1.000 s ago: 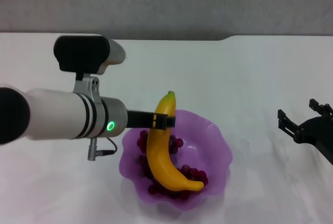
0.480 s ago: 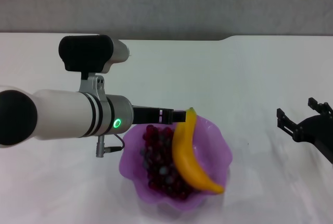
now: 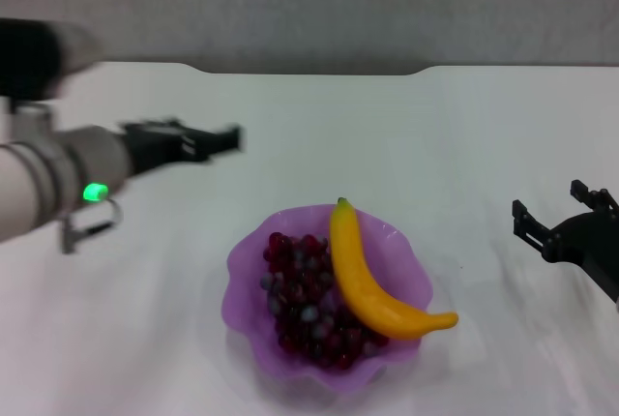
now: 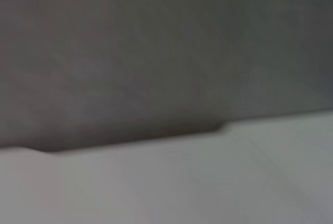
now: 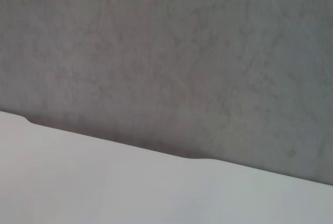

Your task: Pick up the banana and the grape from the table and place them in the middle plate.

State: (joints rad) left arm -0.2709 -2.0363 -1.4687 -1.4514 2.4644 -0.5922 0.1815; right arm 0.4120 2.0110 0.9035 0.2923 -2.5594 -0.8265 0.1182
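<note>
Head view: the white bench (image 3: 406, 135) fills nearly the whole picture, a shallow notch cut into its far edge beneath a grey wall (image 3: 319, 5). The same bench edge and wall are all that the left wrist view, which is blurred, and the right wrist view take in.

On the robot's left side the left arm (image 3: 44, 179), white with a glowing green light on its wrist, reaches over the bench well apart from the dish. The left gripper (image 3: 218, 140) at its end is dark, blurred and carries nothing; whether its fingers are spread or pressed together cannot be told.

The middle plate (image 3: 247, 261), a translucent purple dish with a wavy rim, sits on the bench near the front, between the two arms.

The banana (image 3: 363, 281) lies inside it toward the robot's right, its greenish end resting against the far rim and its other end poking out over the right-hand rim.

The grape (image 3: 300, 295), a bunch of dark red and greyish berries, fills the plate's left half, touching the banana along its outer curve.

At the right edge, the right gripper (image 3: 564, 225) hangs low over the bench, its black fingers (image 3: 527, 221) spread apart with nothing between them.
</note>
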